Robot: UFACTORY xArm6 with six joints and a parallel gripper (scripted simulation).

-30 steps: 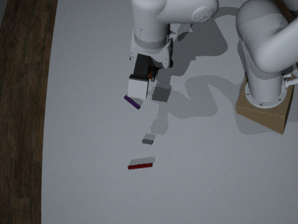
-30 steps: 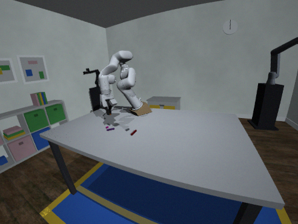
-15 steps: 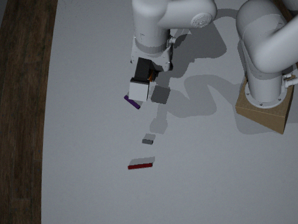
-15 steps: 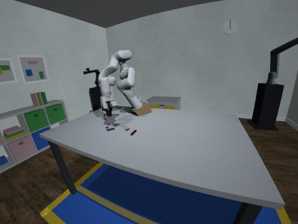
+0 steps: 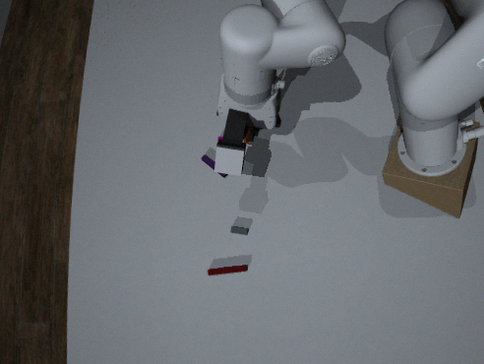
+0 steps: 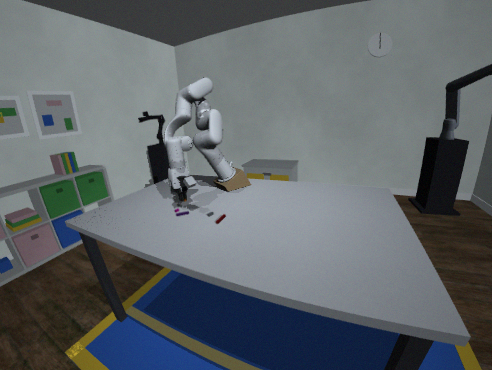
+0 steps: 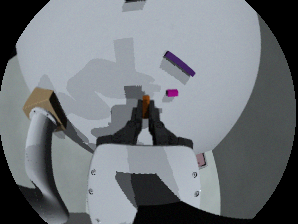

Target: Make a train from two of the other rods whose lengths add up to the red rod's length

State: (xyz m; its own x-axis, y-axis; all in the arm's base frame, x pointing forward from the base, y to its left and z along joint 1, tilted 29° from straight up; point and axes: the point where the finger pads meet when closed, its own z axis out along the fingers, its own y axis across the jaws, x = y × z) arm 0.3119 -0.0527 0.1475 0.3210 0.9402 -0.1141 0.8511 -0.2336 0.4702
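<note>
My gripper point(image 7: 145, 106) is shut on the orange rod point(image 7: 147, 102) and holds it above the table; a bit of orange also shows under the wrist in the overhead view point(image 5: 247, 134). The purple rod point(image 5: 211, 162) is partly hidden under the gripper body; it shows in full in the wrist view point(image 7: 178, 64). The magenta rod point(image 7: 172, 92) lies close beside the fingers.
The arm's tan base block point(image 5: 433, 177) stands at the right. The table's left edge point(image 5: 81, 182) borders a dark wooden floor. In the side view the rods lie near the table's far left corner point(image 6: 200, 214).
</note>
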